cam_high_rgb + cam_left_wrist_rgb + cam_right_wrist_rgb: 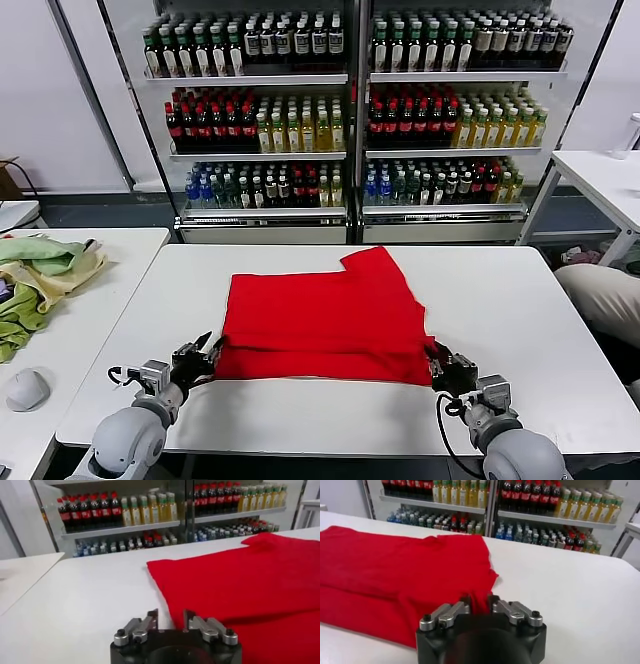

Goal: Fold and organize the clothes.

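The clothes are one bright red T-shirt [320,320], lying folded into a rough rectangle on the white table [500,300], with one sleeve sticking out at the far side. My left gripper [205,352] sits at the shirt's near left corner. In the left wrist view the left gripper [171,617] is open, and the edge of the red cloth [250,580] lies just inside its gap. My right gripper [437,362] is at the near right corner. It is open too [479,602], with a loose fold of the shirt [395,565] lying between its fingers.
Pale green and yellow cloths [40,275] and a grey mouse [27,388] lie on a side table to the left. Shelves of bottles [350,110] stand behind the table. Another white table [600,175] and a beige shape [600,295] are at the right.
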Controlling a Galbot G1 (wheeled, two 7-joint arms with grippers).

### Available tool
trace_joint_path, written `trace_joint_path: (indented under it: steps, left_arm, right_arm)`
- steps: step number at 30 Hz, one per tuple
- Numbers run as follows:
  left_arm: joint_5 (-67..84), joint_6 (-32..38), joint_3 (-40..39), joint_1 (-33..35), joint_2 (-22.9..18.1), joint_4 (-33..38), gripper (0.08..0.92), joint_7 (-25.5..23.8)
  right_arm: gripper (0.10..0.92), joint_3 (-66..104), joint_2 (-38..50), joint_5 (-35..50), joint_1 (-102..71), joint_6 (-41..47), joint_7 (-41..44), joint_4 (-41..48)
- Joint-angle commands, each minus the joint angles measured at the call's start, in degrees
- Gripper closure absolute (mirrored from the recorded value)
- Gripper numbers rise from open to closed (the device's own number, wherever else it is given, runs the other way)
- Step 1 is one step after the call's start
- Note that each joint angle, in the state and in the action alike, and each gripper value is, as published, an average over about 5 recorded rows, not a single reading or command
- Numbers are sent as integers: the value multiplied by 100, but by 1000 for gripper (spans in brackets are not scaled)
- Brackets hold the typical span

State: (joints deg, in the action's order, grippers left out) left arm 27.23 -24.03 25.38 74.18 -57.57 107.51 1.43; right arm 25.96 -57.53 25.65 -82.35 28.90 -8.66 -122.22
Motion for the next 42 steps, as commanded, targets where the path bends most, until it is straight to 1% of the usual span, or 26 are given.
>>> trace_joint_path:
  steps: [1, 4, 8, 11, 14, 22, 26, 29, 31, 42]
  left_arm:
    - [475, -423, 248, 1012, 72, 1486, 413, 256]
    - [387, -481, 132, 1215, -18, 1567, 327, 275]
    - [206, -518, 78, 1219, -77, 1287, 222, 306]
    - [221, -550, 132, 1087, -59, 977, 184, 389]
    - [277, -538, 178, 1014, -27, 826, 178, 447]
    - [361, -577, 160, 793, -86, 751, 177, 585]
    - [290, -652, 150, 831, -83, 702, 180, 577]
    - [274, -661, 169, 901, -123, 731, 225, 562]
    - [278, -663, 177, 948, -142, 745, 285, 529]
    - [282, -620, 112, 955, -211, 750, 596, 386]
  right_arm:
    - [448, 505, 31, -67, -707, 22, 36, -321]
    - [361, 599, -13, -46, -881, -100, 78, -145]
    - [250, 447, -138, -21, -864, -222, 84, -28]
    - [210, 239, -242, -38, -702, -260, 86, 45]
    - [204, 111, -299, -45, -530, -249, 62, 144]
    - [203, 20, -384, 38, -355, -151, -2, 324]
    - [204, -1, -451, 97, -319, -156, 5, 350]
    - [233, -20, -475, 134, -283, -220, 38, 407]
    - [280, -25, -488, 160, -273, -263, 54, 432]
    - [599, -63, -502, 212, -240, -240, 53, 463]
